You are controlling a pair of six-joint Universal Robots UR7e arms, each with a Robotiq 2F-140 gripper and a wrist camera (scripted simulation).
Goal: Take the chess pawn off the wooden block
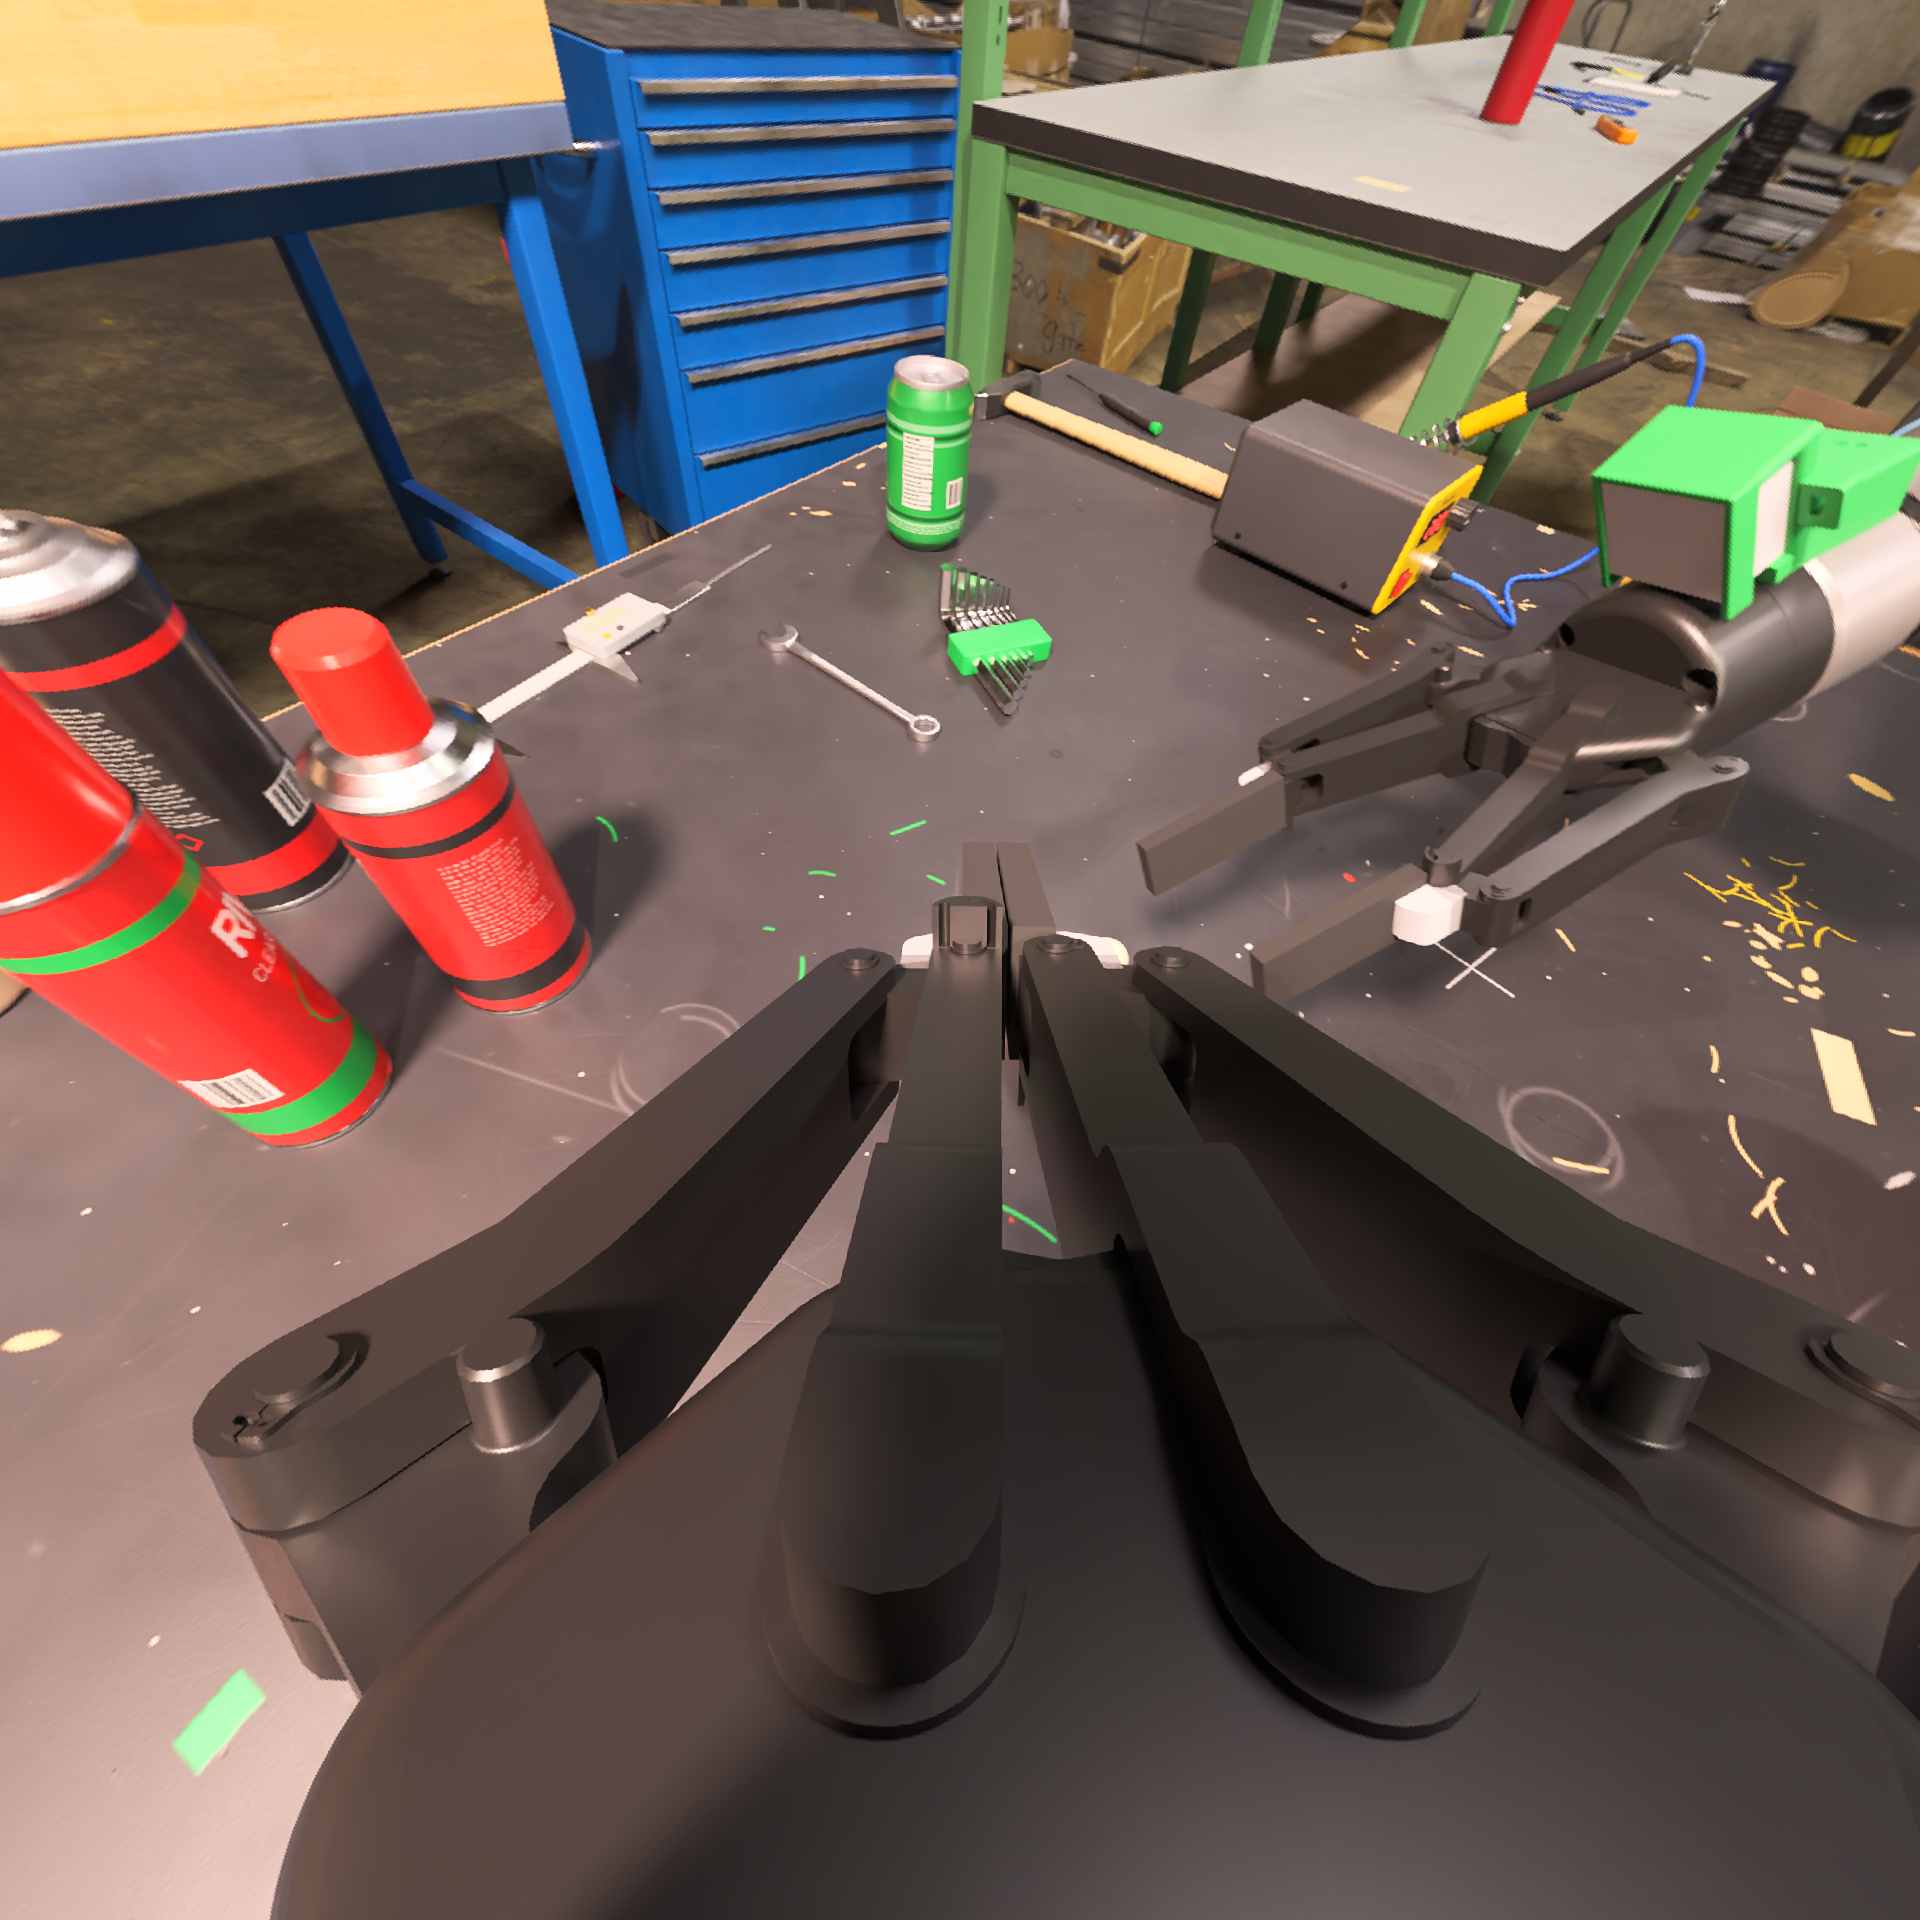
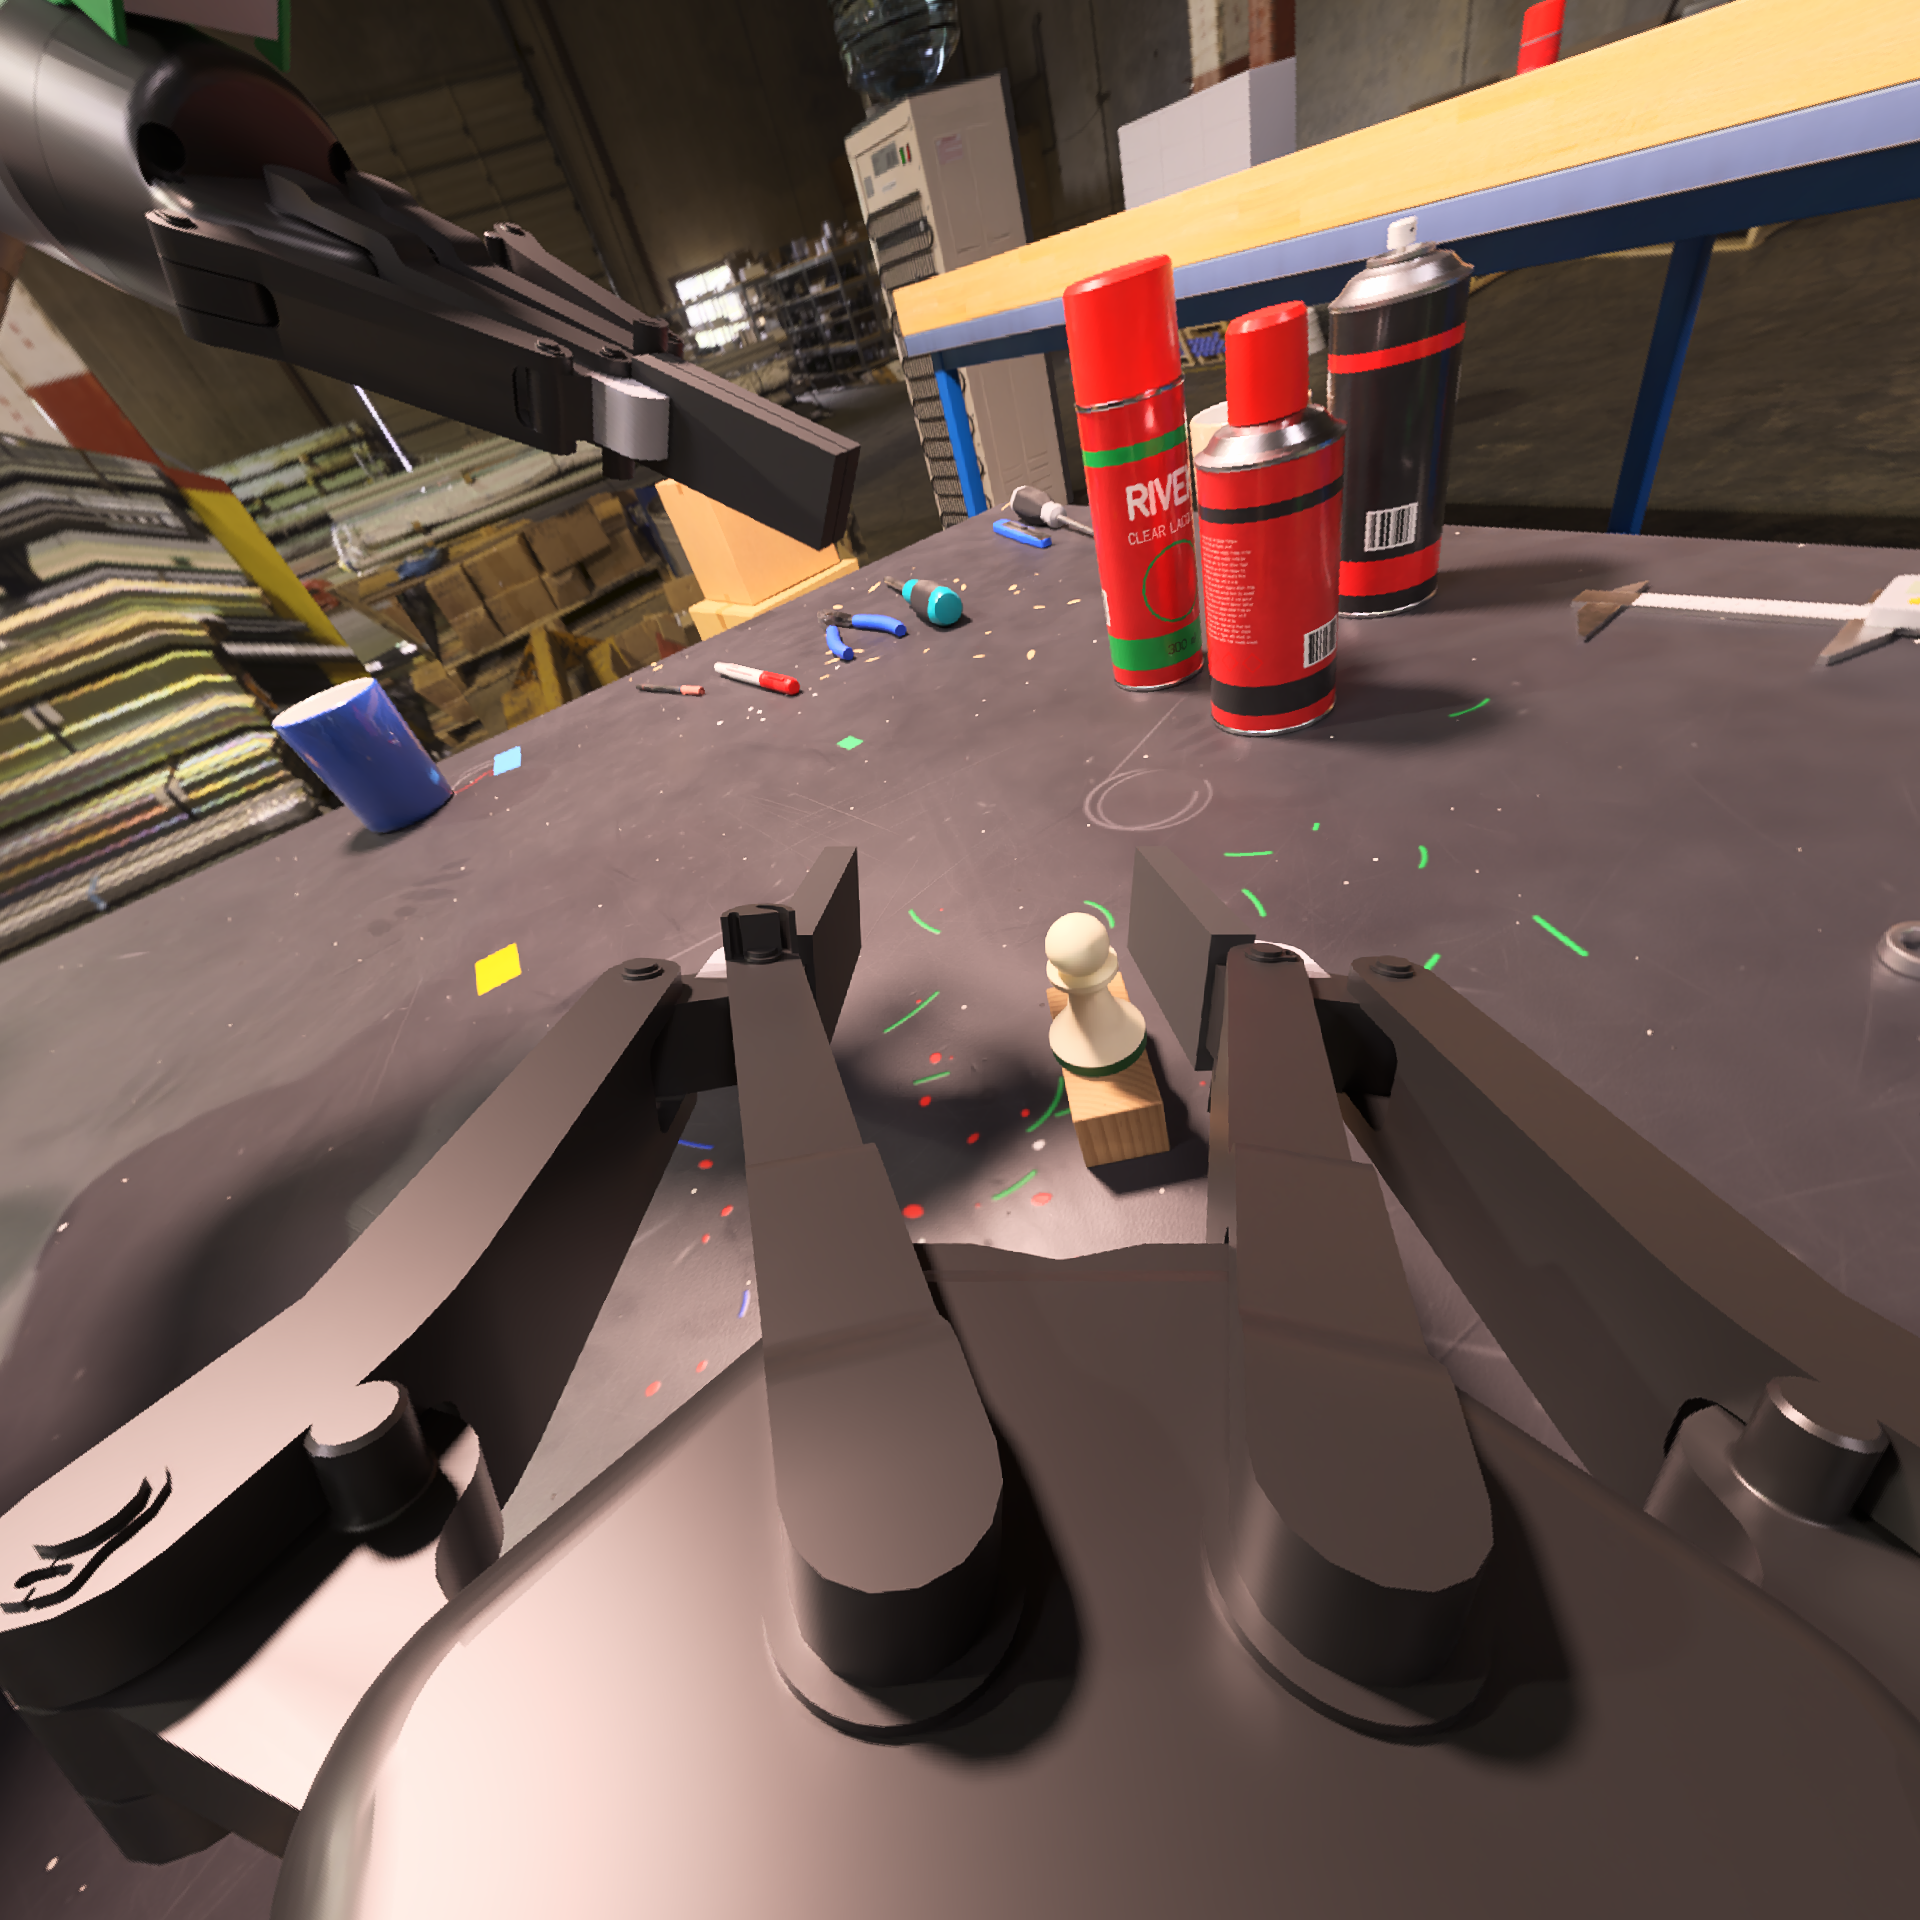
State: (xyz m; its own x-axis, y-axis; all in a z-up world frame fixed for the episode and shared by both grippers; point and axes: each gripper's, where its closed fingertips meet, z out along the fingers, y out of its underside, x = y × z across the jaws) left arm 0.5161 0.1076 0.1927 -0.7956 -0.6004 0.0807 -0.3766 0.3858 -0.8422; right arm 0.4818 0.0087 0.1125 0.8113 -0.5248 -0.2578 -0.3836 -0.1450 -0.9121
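The cream chess pawn (image 2: 1091,997) stood upright on the small wooden block (image 2: 1120,1112), a dark green band around its base, as I watched through the right wrist camera. The block, pale with visible grain, lay flat on the dark, scuffed workbench (image 2: 1558,1091). My right gripper (image 2: 997,914) sat low with its jaws wide apart; pawn and block were between its two fingers, much nearer the one on the right of the picture, and I saw no contact. The far end of the block was hidden behind the pawn.

In the left wrist camera I could not find the pawn or the block at all. The left gripper (image 1: 1003,878) was held above the bench with its jaws pressed together and nothing between them. The right gripper (image 1: 1236,914) showed there too, off to the side, fingers spread.

Beyond the pawn stood three spray cans: two red ones (image 2: 1138,488) and a black one (image 2: 1392,436) behind them. A blue cup (image 2: 364,753) stood near the bench's edge, with a red marker (image 2: 758,678) and blue-handled pliers (image 2: 862,629) farther back. The left camera also caught a green drink can (image 1: 928,452), a spanner (image 1: 852,681) and a green set of hex keys (image 1: 992,644). Green, red and yellow flecks littered the bench.
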